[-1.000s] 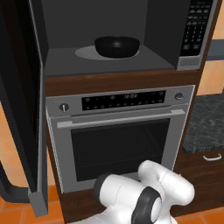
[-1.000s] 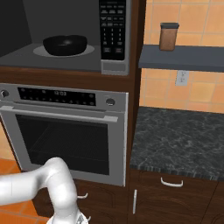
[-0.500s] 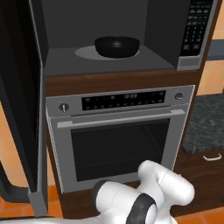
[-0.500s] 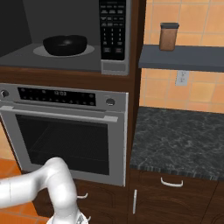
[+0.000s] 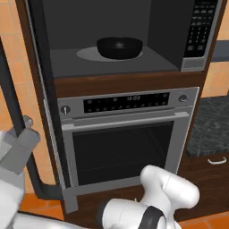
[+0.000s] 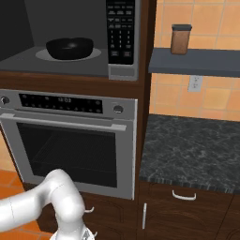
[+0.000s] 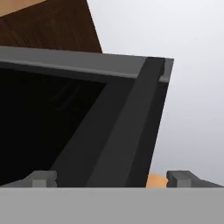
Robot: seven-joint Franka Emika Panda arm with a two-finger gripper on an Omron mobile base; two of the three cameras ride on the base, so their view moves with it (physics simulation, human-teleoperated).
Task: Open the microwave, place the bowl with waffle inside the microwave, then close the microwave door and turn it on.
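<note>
The microwave (image 5: 195, 65) (image 6: 123, 70) stands open, and the black bowl (image 5: 120, 47) (image 6: 69, 48) sits on the round turntable inside; I cannot make out the waffle in it. The microwave door (image 5: 42, 80) (image 7: 65, 122) is swung out to the left, seen nearly edge-on, with its black curved handle bar (image 5: 11, 103) on the outer side. My gripper (image 5: 24, 127) (image 7: 111, 178) is open at the door's outer edge, right by the handle bar. In the hand view the fingertips (image 7: 41, 178) stand wide apart on either side of the door's dark edge strip.
A silver oven (image 5: 125, 134) (image 6: 70, 140) sits directly below the microwave. To the right lie a dark granite counter (image 6: 192, 145) and a shelf with a brown jar (image 6: 180, 39). My own elbow (image 5: 170, 188) bulks low in front of the oven.
My hand has risen into the left edge of the left base view beside the door handle. The elbow has shifted slightly. The bowl is unchanged, but the door has moved.
</note>
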